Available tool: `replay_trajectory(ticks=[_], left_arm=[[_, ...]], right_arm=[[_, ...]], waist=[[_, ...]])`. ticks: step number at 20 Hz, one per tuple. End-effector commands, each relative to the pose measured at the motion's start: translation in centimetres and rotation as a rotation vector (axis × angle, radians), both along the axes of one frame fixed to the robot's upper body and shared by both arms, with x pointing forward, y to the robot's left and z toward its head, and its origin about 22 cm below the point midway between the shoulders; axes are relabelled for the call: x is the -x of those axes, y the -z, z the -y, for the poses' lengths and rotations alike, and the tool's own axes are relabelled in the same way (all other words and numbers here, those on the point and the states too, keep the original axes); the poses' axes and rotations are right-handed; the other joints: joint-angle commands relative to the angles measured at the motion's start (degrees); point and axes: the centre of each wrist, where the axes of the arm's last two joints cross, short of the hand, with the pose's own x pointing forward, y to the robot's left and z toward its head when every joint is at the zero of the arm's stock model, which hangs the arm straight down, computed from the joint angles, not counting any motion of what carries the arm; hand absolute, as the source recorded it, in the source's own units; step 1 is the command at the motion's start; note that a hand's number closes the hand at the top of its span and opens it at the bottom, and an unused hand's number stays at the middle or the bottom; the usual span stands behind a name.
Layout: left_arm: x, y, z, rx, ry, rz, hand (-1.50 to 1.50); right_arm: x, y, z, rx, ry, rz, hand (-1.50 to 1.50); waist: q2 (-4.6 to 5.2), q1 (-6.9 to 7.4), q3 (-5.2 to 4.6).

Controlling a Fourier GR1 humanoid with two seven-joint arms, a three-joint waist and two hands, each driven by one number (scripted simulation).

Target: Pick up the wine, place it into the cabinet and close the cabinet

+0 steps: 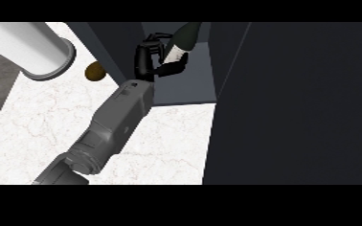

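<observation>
The left hand is curled round the lower part of the wine, fingers on one side and thumb on the other at its white label. The bottle leans, its dark body rising toward 1 o'clock from the hand. Hand and wine are inside the mouth of the open cabinet, over its grey shelf; whether the bottle touches the shelf cannot be told. The grey forearm runs back from the hand toward 7 o'clock across the white marble table.

At 3 o'clock of the hand a big dark door stands open, filling the right side of the view and edging the shelf. The cabinet's dark left wall lies just beside the hand at 9 o'clock. Beyond that wall, at 8 o'clock, a small brown round thing sits on the table, partly hidden by the wall. Further out at 9 to 10 o'clock stands a large white cylinder, well apart from the hand.
</observation>
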Motion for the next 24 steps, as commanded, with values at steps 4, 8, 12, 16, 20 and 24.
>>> replay_trajectory(ticks=[4,8,12,16,20,24], left_arm=[[-1.8,-2.2,-2.3,-0.124,-0.093,-0.022,1.5],[-1.1,-0.9,-1.7,-0.144,-0.097,-0.036,1.5],[-0.6,-0.2,-1.2,-0.15,-0.11,-0.086,1.5],[-1.8,-2.1,-2.1,-0.156,-0.142,-0.099,1.5],[-0.4,-0.1,-0.3,0.019,-0.095,-0.106,1.5],[0.0,1.1,-2.1,0.12,-0.061,-0.154,1.5]], right_arm=[[2.1,-0.1,0.0,0.002,-0.068,0.033,-1.5],[0.9,-0.7,0.2,-0.014,-0.056,0.029,-1.5],[1.3,-0.4,-0.4,-0.009,-0.061,0.02,-1.5],[0.1,-0.6,-0.2,0.006,-0.057,0.029,-1.5],[0.7,-0.2,-0.5,-0.02,-0.08,0.031,-1.5],[1.2,-0.3,-0.3,-0.005,-0.084,0.048,-1.5]], waist=[[0.26,-1.16,0.02],[0.64,-1.4,0.0],[0.62,-1.7,-0.05],[1.16,-2.23,-0.02],[1.14,-2.37,-0.08],[1.17,-2.4,-0.08]])
